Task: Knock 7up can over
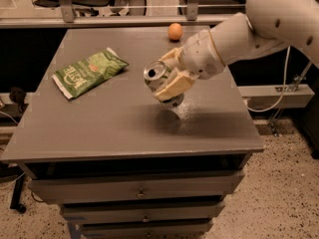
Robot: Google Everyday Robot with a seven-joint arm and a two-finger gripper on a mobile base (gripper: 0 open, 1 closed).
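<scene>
7up can (154, 73) tilted, silver top and opening showing; gripper (161, 78) clamped on its body over table (99, 126).

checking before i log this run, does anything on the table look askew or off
The 7up can is askew: it leans well off upright, top toward the left, clamped in the gripper right of the table's middle. Whether its base touches the table is unclear. The crisp bag and orange look normal.
</scene>
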